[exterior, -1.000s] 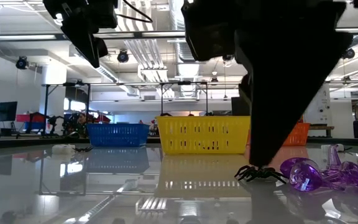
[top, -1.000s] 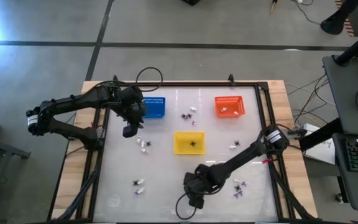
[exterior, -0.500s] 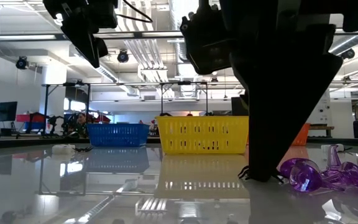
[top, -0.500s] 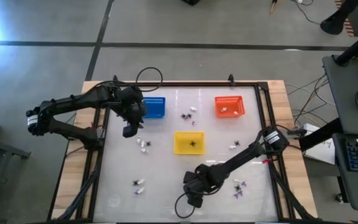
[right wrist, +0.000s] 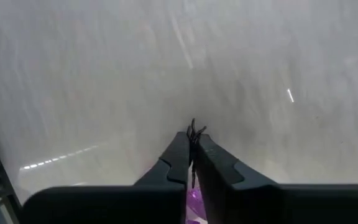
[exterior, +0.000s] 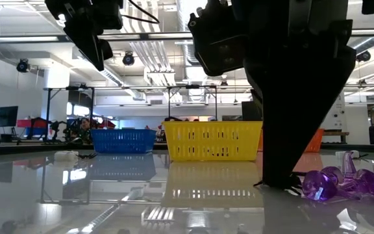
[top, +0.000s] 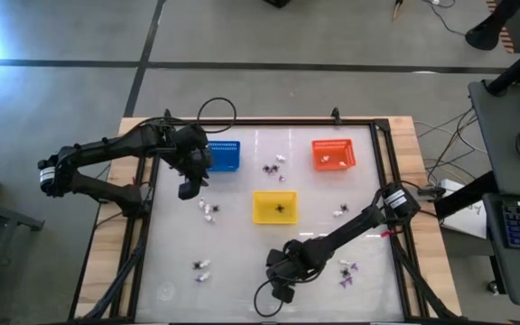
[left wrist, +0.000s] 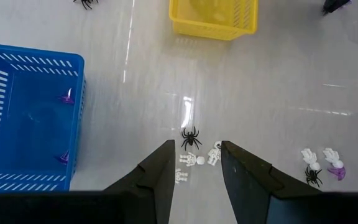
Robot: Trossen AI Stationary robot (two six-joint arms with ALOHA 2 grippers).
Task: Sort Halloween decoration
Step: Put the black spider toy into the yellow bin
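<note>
Since the earlier frames, the right gripper (right wrist: 192,163) has been closing in on a black spider trinket (right wrist: 194,133) at the near part of the table; a second ago the spider was lying in plain sight on the surface in the low view, and now the dark fingers are covering it there. In the right wrist view the two fingers are pressing together with the spider's legs sticking out past the tips, so the right gripper is pinching the black spider. In the high view this gripper (top: 289,268) is sitting low over the white table (top: 242,235), with purple trinkets (exterior: 339,184) lying just beside it.

The left gripper (left wrist: 194,163) is hanging above the table near the blue basket (left wrist: 27,118), unchanged in place, its fingers spread apart and holding nothing. Between its fingertips, down on the surface, another black spider (left wrist: 190,135) and several white trinkets (left wrist: 196,160) are lying close together. Two small purple pieces (left wrist: 66,98) are resting inside the blue basket.

A yellow basket (top: 274,207) is standing at the table's middle with a dark trinket inside, and an orange basket (top: 333,154) is standing at the far right with white pieces in it. More trinkets are lying scattered between the baskets (top: 274,167) and toward the near left (top: 201,268).
</note>
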